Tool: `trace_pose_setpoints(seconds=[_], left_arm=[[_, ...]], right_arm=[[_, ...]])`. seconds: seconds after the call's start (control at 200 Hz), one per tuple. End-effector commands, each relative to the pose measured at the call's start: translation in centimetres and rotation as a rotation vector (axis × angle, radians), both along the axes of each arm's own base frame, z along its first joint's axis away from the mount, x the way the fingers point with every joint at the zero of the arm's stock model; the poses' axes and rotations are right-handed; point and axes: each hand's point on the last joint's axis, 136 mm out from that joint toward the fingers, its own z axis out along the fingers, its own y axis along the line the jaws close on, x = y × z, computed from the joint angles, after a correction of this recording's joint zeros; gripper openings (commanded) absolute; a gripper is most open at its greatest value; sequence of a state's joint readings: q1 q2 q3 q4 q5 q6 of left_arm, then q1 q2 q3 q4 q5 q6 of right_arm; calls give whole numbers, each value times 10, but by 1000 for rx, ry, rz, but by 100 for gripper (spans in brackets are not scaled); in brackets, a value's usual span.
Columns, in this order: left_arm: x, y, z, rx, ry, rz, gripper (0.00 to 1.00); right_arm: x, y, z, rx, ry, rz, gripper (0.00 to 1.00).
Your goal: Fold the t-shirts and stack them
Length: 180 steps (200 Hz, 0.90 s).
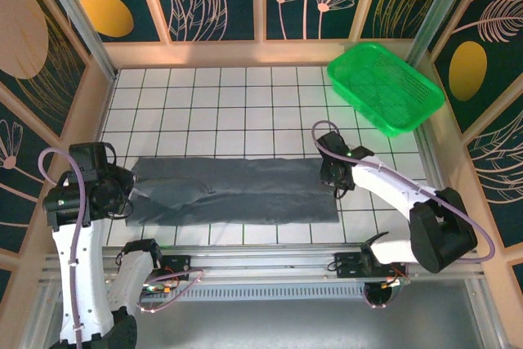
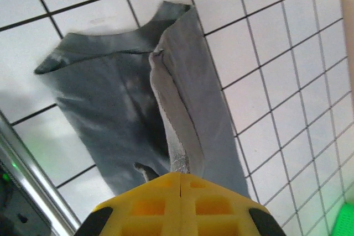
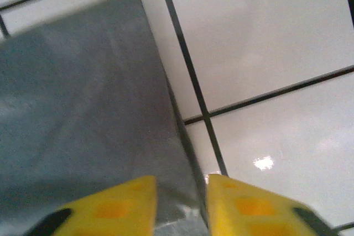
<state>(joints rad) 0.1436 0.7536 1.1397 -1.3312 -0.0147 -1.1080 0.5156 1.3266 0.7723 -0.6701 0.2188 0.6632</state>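
Observation:
The dark grey t-shirt lies as a long folded strip across the white tiles, near the front of the table. At its left end my left gripper is shut on a raised ridge of cloth. In the left wrist view that ridge of the t-shirt runs straight into the closed yellow jaws of the left gripper. My right gripper is low over the strip's right end. In the right wrist view the right gripper has its jaws parted, and the t-shirt edge lies between them.
A green mesh basket stands tilted at the back right corner. Patterned walls enclose the table on three sides. A metal rail runs along the near edge, just in front of the shirt.

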Motion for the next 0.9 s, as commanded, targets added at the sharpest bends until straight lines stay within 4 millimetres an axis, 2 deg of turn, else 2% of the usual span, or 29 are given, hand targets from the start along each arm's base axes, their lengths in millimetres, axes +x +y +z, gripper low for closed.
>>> trace_pose_setpoints(seconds=[0.0,0.195,0.21,0.275,0.385,0.45,0.47,0.551,0.621,0.751,0.896], left_arm=[[-12,5,-16,36,60,2,0],[-19,7,-44,58,108,-9,0],[-21,7,-51,55,126,-12,3],[-23,8,-62,59,141,-12,15],[-15,11,-65,71,117,-4,42],[-3,9,-63,56,81,-5,48],[2,8,-61,50,67,-7,49],[23,5,-62,20,20,-20,48],[50,-2,-67,-18,-47,-62,43],[95,-16,-92,-95,-120,-143,33],[120,-16,-128,-97,-75,-185,24]], right_arm=[[-1,-5,3,3,-7,-55,38],[21,13,10,43,-28,-56,36],[23,14,11,47,-31,-54,36],[29,22,12,58,-34,-43,34],[36,37,14,86,-41,-17,32],[39,43,11,106,-31,-13,31],[37,51,9,114,-25,7,30],[37,64,3,149,-2,24,28],[36,70,-6,172,25,23,26],[37,73,-21,183,56,0,24],[39,67,-39,145,94,-26,23]])
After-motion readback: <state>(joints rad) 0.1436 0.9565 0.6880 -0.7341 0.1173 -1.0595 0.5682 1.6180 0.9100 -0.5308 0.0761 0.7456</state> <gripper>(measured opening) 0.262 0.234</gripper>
